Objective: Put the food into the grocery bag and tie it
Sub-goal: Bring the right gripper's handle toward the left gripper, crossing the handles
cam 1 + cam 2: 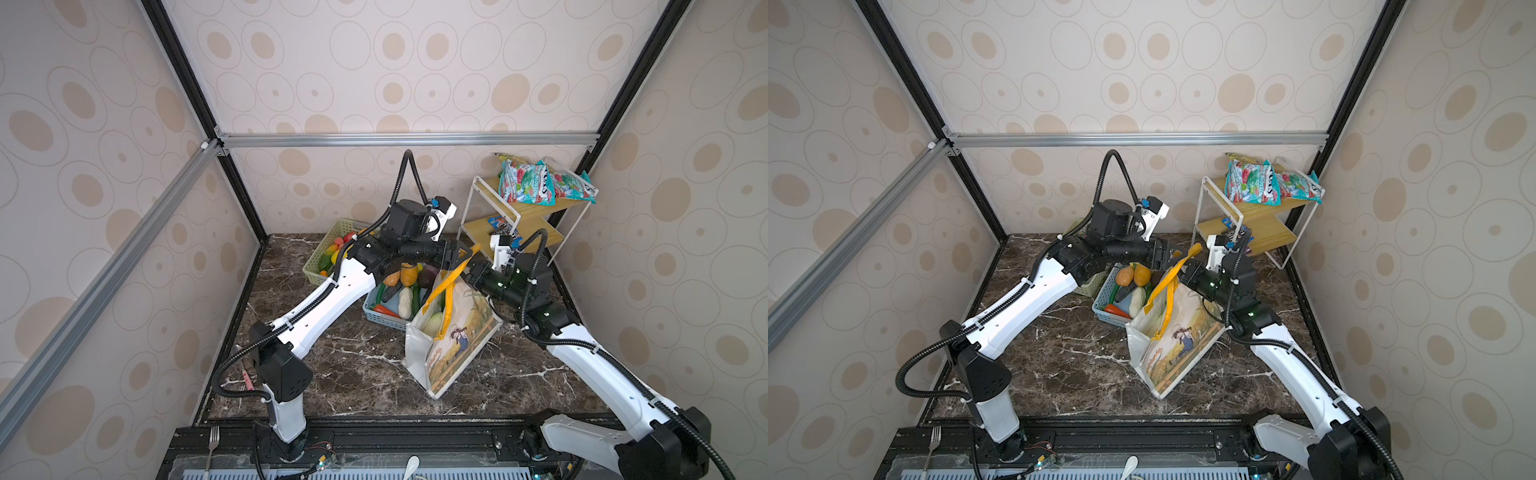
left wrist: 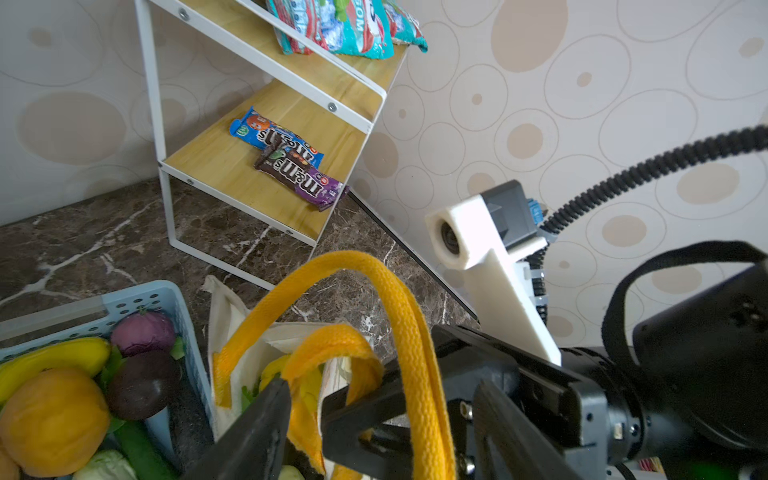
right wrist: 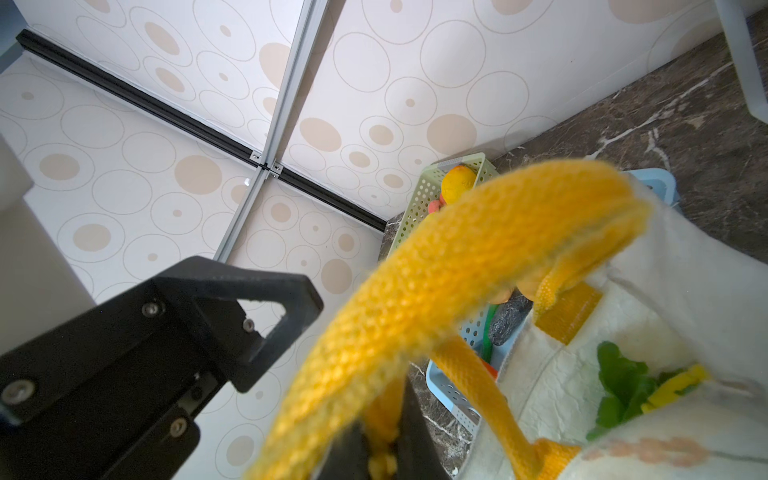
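1. Grocery bag (image 1: 453, 345): white fabric with a printed picture. It stands tilted on the table (image 1: 340, 374), right beside the blue basket (image 1: 384, 318), with its mouth open.
2. Food: a pale cabbage (image 1: 434, 322) and some leafy green and yellow pieces show inside the bag. More pieces lie in the blue basket. I judge them to be light, hard plastic, smooth and apt to roll.
3. Handles (image 1: 451, 276): two yellow woven loops, held up together above the bag-side edge of the blue basket. They look limp and rough-woven, so unlikely to slip. The middle of the loop seems the best place to take hold.
4. Left claw (image 2: 307, 395): jaws parted, with one loop lying loose between them, not clamped.
5. Right claw (image 3: 384, 440): jaws closed tight on handle webbing, close to the left claw.
6. Handling: the bag seems soft and light. I expect it to slump toward the blue basket if both handles go slack, so one should stay pinched while the other is crossed over.
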